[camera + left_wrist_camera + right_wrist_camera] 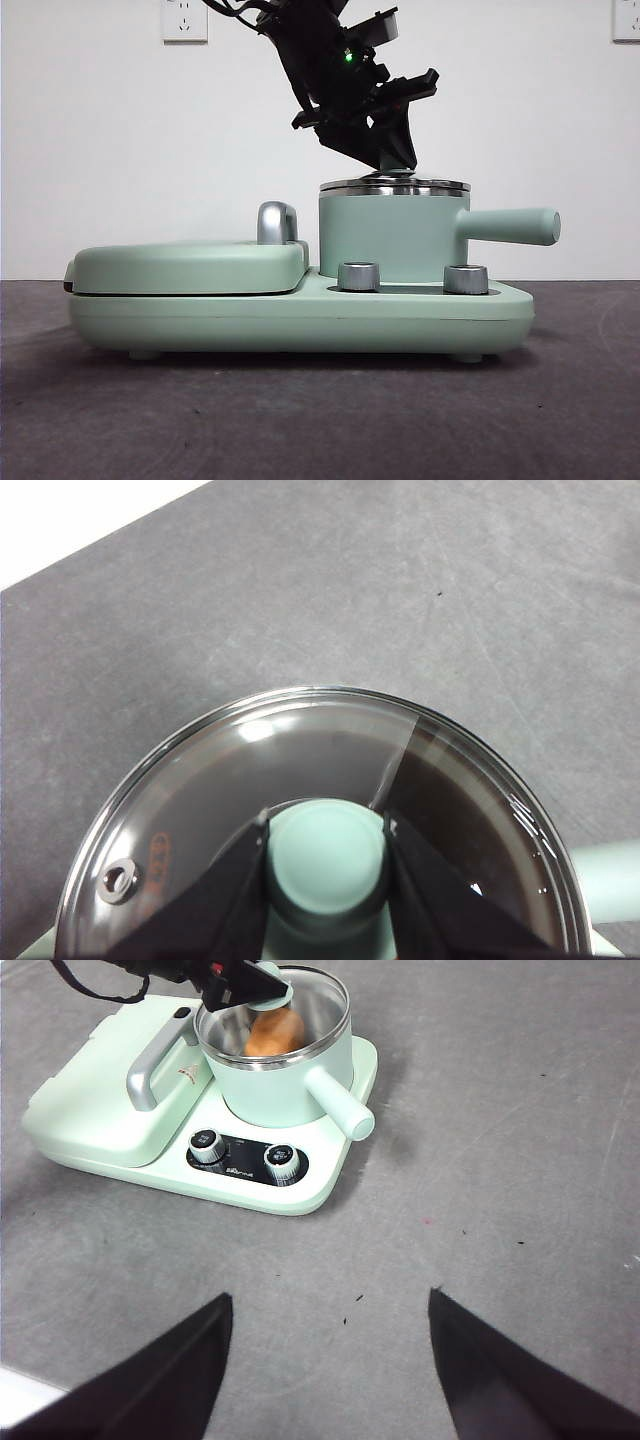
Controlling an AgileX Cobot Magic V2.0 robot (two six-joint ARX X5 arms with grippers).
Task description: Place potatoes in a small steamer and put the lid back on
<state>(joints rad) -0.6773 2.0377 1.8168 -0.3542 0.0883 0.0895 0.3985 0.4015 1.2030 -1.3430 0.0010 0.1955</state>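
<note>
No writing can be read: the print beside the two dials [244, 1154] on the cooker [300, 315] is too small, and an orange mark on the lid [200, 810] near its vent hole is blurred.

The left gripper [325, 855] is clamped on the lid's knob [327, 852], one black jaw pressed to each side. The lid sits on the steamer [390, 240], its steel rim level on the pot's rim in the front view. The potato [274, 1032] lies inside the steamer, seen through the glass.

The right gripper [330, 1335] hangs high over bare table, well apart from the cooker, jaws spread wide and holding nothing.

The steamer stands on the cooker beside the flat griddle cover [190, 265], its handle [510, 226] pointing away from it.
</note>
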